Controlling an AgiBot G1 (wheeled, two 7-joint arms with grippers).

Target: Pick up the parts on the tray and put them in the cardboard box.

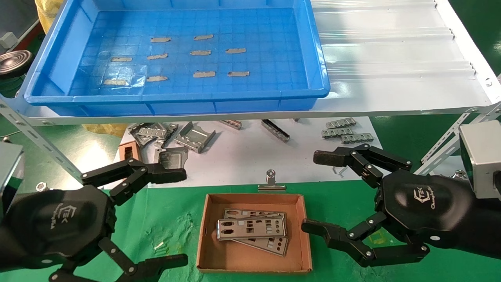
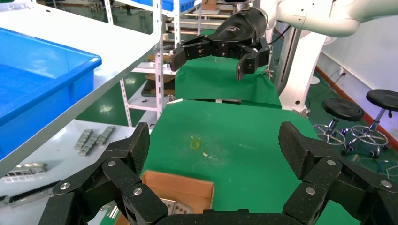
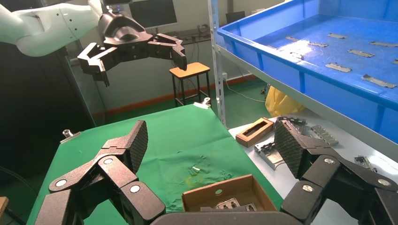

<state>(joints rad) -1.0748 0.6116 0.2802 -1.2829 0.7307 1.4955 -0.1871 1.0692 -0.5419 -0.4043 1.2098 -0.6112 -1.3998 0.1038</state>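
Seemingly the job is all but finished: the blue tray (image 1: pixel 313 58) up on the shelf holds only grey tape strips (image 1: pixel 199 53), no plates left. Below it, the cardboard box (image 1: pixel 254 267) on the green cloth holds the stacked parts (image 1: pixel 252 229). My left gripper (image 1: pixel 172 215) and right gripper (image 1: pixel 319 192) flank the box, both spread wide and empty.

Cardboard box (image 1: pixel 207 235) open above, between grippers.
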